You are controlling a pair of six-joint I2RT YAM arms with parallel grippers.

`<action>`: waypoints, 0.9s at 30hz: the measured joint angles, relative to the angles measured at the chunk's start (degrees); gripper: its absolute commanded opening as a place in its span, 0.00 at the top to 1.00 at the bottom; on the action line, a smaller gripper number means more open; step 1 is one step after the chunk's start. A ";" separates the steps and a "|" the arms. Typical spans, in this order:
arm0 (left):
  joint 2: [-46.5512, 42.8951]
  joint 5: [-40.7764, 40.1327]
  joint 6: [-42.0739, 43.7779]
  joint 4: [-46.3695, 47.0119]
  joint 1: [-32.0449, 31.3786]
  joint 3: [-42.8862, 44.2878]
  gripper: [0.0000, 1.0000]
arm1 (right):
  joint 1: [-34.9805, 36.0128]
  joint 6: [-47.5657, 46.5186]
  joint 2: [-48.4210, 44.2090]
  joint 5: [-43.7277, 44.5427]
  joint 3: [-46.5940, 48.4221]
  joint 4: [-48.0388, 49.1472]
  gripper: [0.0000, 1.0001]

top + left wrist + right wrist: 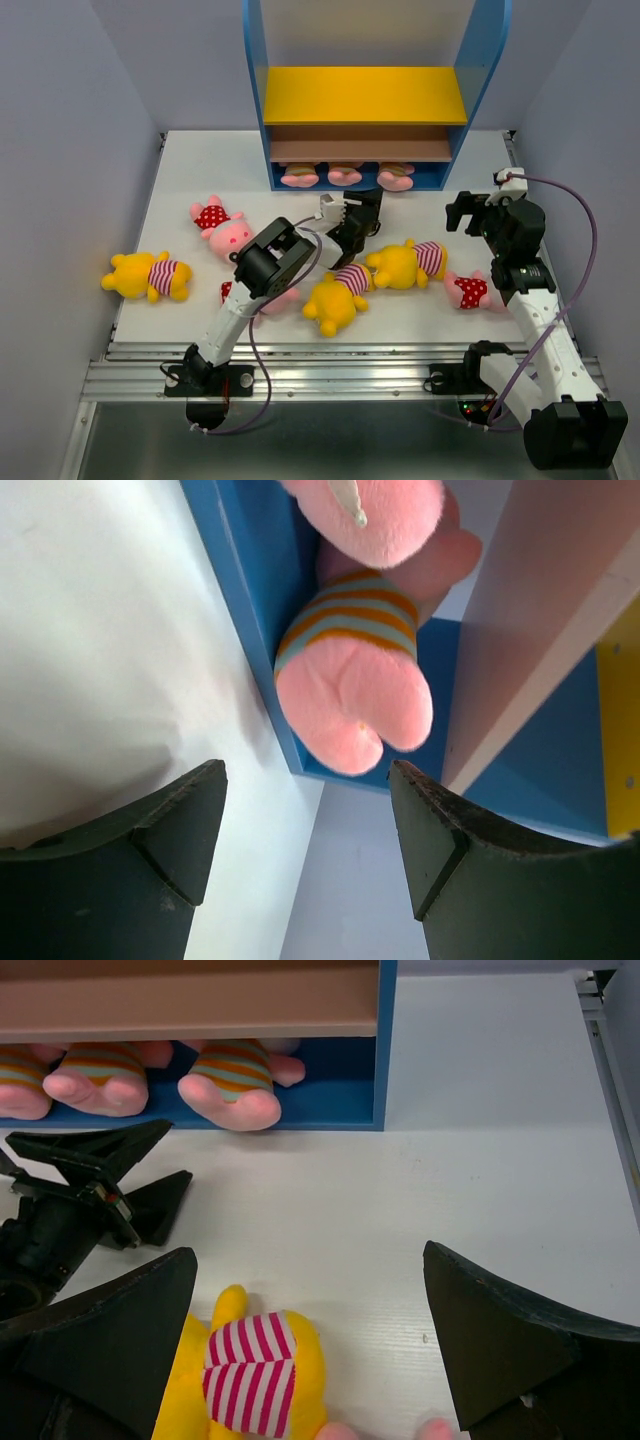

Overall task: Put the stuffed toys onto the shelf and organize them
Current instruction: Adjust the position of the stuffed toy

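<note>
Pigs (pixel 345 176) across shelf base (pixel 435 181); yellow board (pixel 365 95) free.

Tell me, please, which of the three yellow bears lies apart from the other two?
The far-left bear, lying alone near the left side; the middle bear and the right bear lie close together between the arms.

Shelf (pixel 365 95) at the table's (pixel 190 180) far edge, with three pigs (pixel 345 176) abreast on its lowest board. My left pincer (pixel 348 206) is just near of them, my right pincer (pixel 472 208) further right. Two bears (pixel 405 263) near-centre; third bear (pixel 148 275) left.
</note>
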 measured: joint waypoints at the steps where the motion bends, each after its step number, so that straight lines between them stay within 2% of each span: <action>1: -0.81 0.20 0.35 1.16 -0.15 -1.62 0.26 | 0.00 0.00 0.00 0.00 0.00 0.02 0.00; 9: -7.13 1.86 4.20 12.41 -0.68 -17.75 0.30 | 0.00 -0.37 0.24 0.00 0.00 0.15 0.00; 16: -11.17 6.14 9.20 23.85 2.21 -31.21 0.31 | 0.00 -0.59 0.39 -0.02 -0.02 0.26 0.00; 20: -12.28 8.85 13.16 26.05 5.60 -33.35 0.31 | 0.00 -0.63 0.39 -0.02 -0.02 0.26 0.00; 27: -13.31 12.07 19.63 26.67 10.03 -32.06 0.31 | 0.00 -1.01 0.63 -0.04 -0.02 0.28 0.00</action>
